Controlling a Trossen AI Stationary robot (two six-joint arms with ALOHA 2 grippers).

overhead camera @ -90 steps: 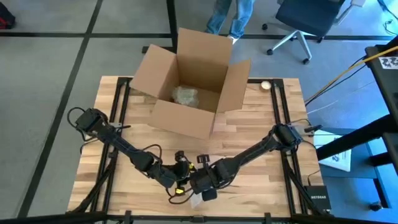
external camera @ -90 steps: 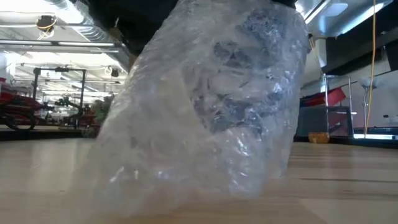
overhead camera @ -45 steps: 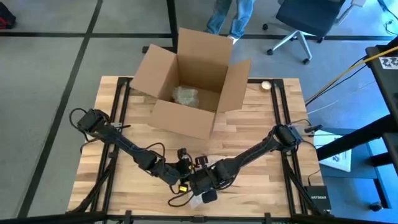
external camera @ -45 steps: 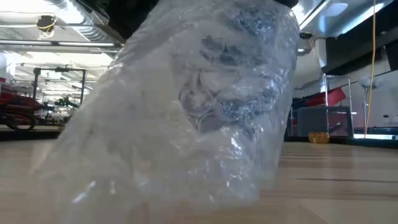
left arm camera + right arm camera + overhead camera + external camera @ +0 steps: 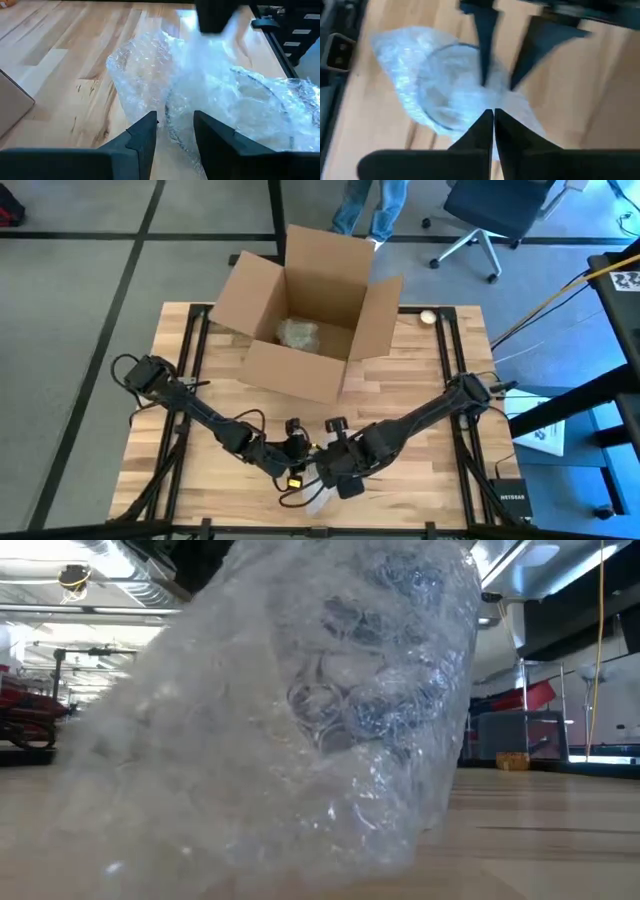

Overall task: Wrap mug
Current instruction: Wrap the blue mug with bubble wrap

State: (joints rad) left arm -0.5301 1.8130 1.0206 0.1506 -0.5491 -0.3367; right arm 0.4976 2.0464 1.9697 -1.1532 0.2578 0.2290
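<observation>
Right tool [image 5: 493, 117] pinches the wrap [image 5: 410, 65] shut; left tool [image 5: 175, 132], narrowly parted opposite, should grip beside it, keeping the mug [image 5: 445, 85] covered.

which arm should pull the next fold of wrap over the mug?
Probably right. The right gripper is shut on the bubble wrap beside the mug. The left gripper is open at the wrap, holding nothing.

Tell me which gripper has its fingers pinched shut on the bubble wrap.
The right gripper: its fingers meet on the bubble wrap. The left gripper has its fingers apart, straddling the wrap.
</observation>
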